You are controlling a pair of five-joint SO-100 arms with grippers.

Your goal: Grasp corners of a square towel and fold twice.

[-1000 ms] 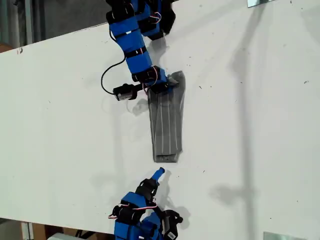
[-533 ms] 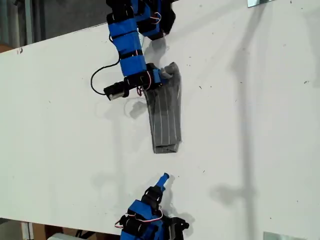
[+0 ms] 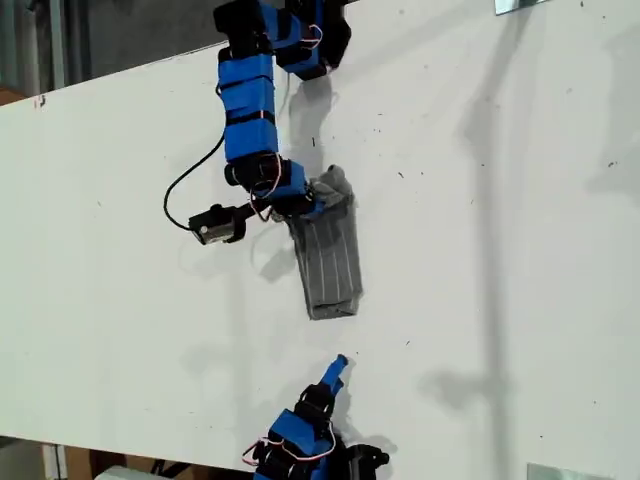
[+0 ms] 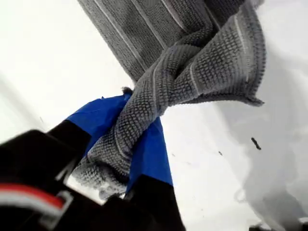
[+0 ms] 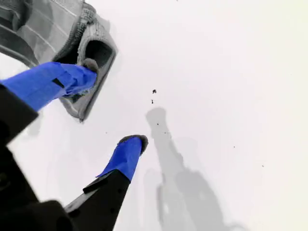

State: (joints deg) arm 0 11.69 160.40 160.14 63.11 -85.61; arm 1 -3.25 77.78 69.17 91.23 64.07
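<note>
The towel (image 3: 328, 255), folded into a narrow strip, lies mid-bench (image 3: 520, 250) in the exterior view, its upper end bunched and lifted. My first claw (image 4: 126, 144) is clamped on that bunched end. My second claw (image 5: 108, 110) is spread wide, near the towel's other end, gripping nothing.

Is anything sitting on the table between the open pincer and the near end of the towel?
Nothing visible: only bare white table lies between my second pincer and the near end of the grey striped fabric towel.
</note>
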